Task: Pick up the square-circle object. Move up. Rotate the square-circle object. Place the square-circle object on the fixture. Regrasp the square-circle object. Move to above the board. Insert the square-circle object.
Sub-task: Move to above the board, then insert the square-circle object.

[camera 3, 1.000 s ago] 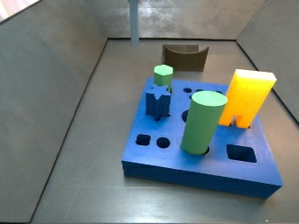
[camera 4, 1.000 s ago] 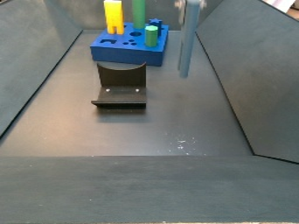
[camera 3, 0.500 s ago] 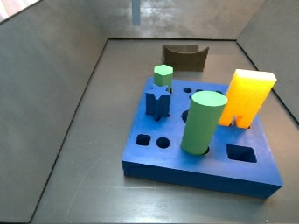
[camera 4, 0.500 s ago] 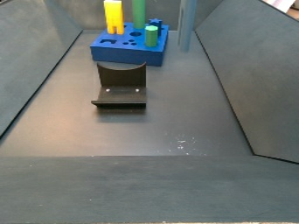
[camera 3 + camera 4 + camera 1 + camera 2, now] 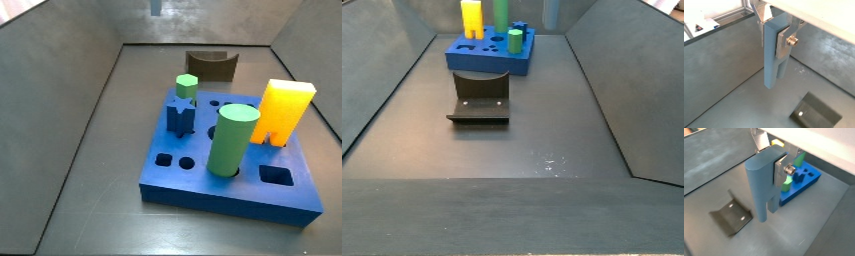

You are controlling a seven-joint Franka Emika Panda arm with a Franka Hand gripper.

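High above fixture (image 5: 732, 217) | tool (image 5: 784, 37) clamps square-circle object (image 5: 773, 55) | hanging vertical

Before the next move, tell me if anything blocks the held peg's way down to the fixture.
Nothing visible does. The gripper holds the square-circle object upright, high above the floor. The fixture lies below, nothing on it, apart from the board.

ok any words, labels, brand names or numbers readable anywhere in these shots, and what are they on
None can be read: no print shows on the board, the fixture or the square-circle object held in the gripper above the floor.
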